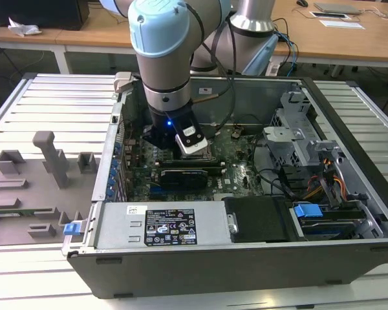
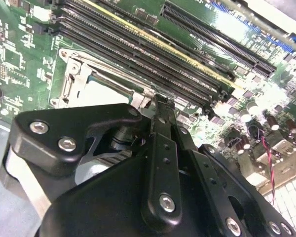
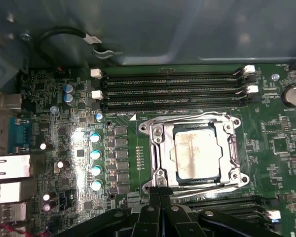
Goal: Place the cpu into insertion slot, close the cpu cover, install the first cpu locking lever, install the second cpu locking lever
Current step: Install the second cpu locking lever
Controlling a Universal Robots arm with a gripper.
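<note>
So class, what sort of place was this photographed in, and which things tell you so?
Probably a robotics lab or workshop: an opened computer case lies on a slatted metal table under a robot arm, with wooden desks behind.

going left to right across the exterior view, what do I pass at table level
Grey fixture blocks → blue latch tab → white labelled cover → black drive box → blue cable connector.

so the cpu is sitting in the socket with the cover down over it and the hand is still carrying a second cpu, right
Not quite. In the first wrist view the cpu does sit in the insertion slot with the cpu cover down around it, but the hand carries nothing: its fingers meet, shut and empty, at the socket's edge.
</note>
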